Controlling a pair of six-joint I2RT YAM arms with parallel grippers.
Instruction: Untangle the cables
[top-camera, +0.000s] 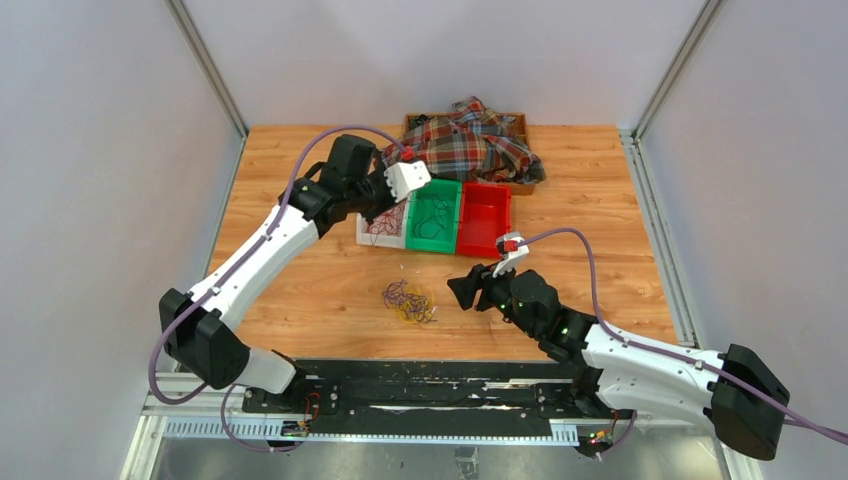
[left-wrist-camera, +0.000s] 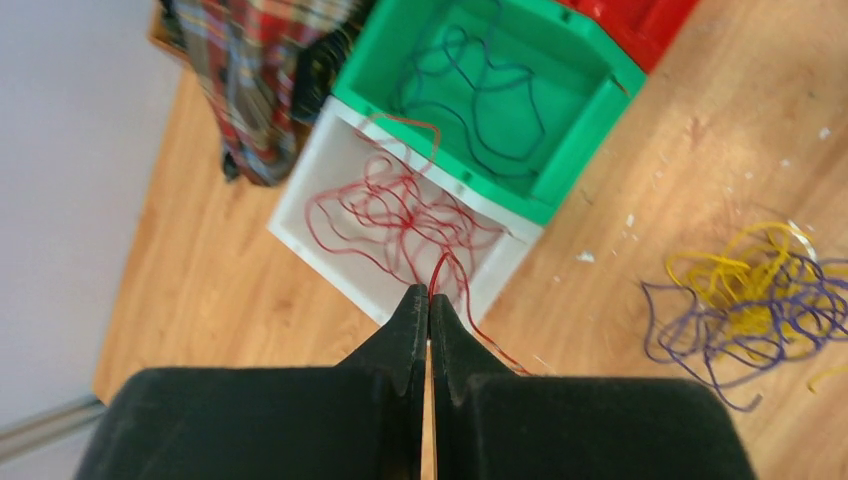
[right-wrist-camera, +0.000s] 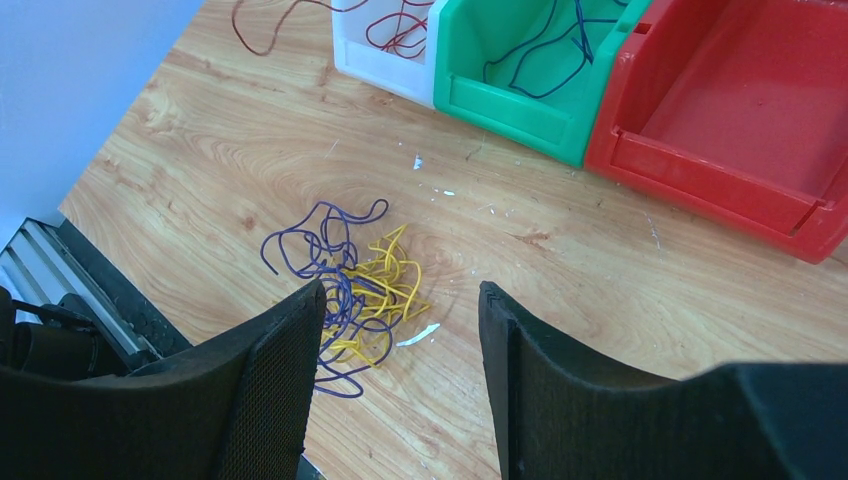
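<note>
A pale wooden surface fills the view, with two white robot arms reaching over it from the near edge. At the far edge a plaid cloth lies heaped. In front of it, three open bins sit side by side: a white bin, a green bin and a red bin. The left gripper hovers over the white bin, jaws pressed together and apparently pinching a strand of the red cable that is looped inside that bin. The right gripper hangs above the surface, jaws parted, holding nothing. A dark cable lies in the green bin. A purple and yellow tangle rests on the surface, near the right gripper.
</note>
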